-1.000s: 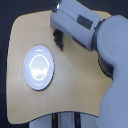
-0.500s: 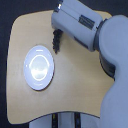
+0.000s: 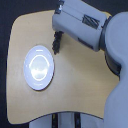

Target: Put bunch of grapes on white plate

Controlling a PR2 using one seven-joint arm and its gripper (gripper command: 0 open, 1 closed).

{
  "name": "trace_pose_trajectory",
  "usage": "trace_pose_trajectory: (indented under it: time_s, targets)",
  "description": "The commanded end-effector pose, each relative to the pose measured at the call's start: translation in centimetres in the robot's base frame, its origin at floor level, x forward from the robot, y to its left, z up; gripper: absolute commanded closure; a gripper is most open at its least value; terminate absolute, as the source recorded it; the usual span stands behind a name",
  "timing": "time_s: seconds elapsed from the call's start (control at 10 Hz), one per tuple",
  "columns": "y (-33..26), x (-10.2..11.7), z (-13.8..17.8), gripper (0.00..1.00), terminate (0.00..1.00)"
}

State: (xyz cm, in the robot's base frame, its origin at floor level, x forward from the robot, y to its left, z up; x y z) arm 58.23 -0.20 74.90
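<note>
1. Grapes: dark cluster visible in the exterior view, hanging below the gripper, held between the fingers (image 3: 56, 42).
2. White plate (image 3: 39, 67) lying flat on the tan table (image 3: 80, 85), below the fingertips and toward the exterior view's left of them, close by yet apart from them.
3. Plate face bare and glossy, with a bright ring of glare near its middle and nothing resting on it.
4. Gripper (image 3: 56, 47) hanging from a bulky grey arm (image 3: 82, 22) that comes in from the upper part of the exterior view's right.
5. Held grapes dark, narrow, hanging down toward the table surface, just off the plate's upper rim on the exterior view's right.
6. Finger state: clasped on the grapes, visible as one dark smear.
7. Contact between fingertips and tabletop: unclear from this angle.
8. Table edge rounded, pale wood tone, set against black surroundings above the fingers and toward the exterior view's left of them.
9. Large grey robot body (image 3: 117, 60) filling the exterior view's right side, well beyond the fingers.
10. Pale base with dark slots (image 3: 65, 120) at the bottom edge, far below the fingers and past the table's near rim.
</note>
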Motion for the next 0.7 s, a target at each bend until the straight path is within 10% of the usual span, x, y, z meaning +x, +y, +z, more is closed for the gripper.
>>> trace_pose_trajectory:
  time_s: [0.0,0.6]
  targets:
    - [-0.6,-3.0,6.8,1.0,0.0]
    - [1.1,-8.9,9.8,1.0,0.0]
